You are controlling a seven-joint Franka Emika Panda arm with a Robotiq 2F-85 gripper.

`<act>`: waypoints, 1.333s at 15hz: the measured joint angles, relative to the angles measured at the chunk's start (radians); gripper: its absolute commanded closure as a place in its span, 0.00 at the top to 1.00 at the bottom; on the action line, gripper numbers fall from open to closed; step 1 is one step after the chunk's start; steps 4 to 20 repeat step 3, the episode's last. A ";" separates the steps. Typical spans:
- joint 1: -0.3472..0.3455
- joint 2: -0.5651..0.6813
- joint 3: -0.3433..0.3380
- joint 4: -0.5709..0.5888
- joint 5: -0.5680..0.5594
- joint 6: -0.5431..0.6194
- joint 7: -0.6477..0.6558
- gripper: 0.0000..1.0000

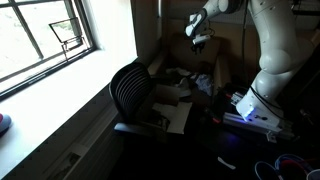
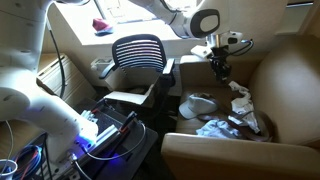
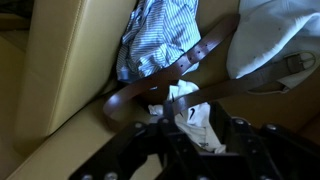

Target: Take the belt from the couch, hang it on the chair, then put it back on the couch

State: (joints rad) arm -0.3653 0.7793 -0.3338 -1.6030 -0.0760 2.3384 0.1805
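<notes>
Black mesh marks the chair (image 1: 130, 90), which stands below your claw (image 1: 198, 40) and off toward the window side in an exterior view, well apart from it. The claw hangs over the brown couch (image 1: 228, 62), above a heap of clothes (image 1: 190, 80). It is too dark in that view for you to pick out the belt.

In an exterior view your claw (image 2: 220, 68) points down over the couch (image 2: 285, 90). The chair (image 2: 138, 55) stands off to one side of it at the couch's end, and the clothes (image 2: 215, 125) lie below it on the seat.

In the wrist view the belt (image 3: 205, 52), brown leather, lies just ahead of your claw (image 3: 197, 135). It runs slantwise across the seat and touches the lower edge of a blue striped shirt (image 3: 155, 35). A white cloth (image 3: 270, 35) lies beside it. Another run of the strap passes closer to the claw. The jaws stand apart and grip nothing; the belt rests on the couch, untouched.
</notes>
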 measured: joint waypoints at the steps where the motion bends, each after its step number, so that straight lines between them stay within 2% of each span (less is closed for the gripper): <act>1: 0.000 -0.001 0.004 0.001 0.004 -0.002 -0.004 0.56; 3: -0.005 -0.012 0.026 0.003 0.026 -0.044 -0.045 0.70; 20: -0.005 -0.012 0.026 0.003 0.026 -0.044 -0.045 0.70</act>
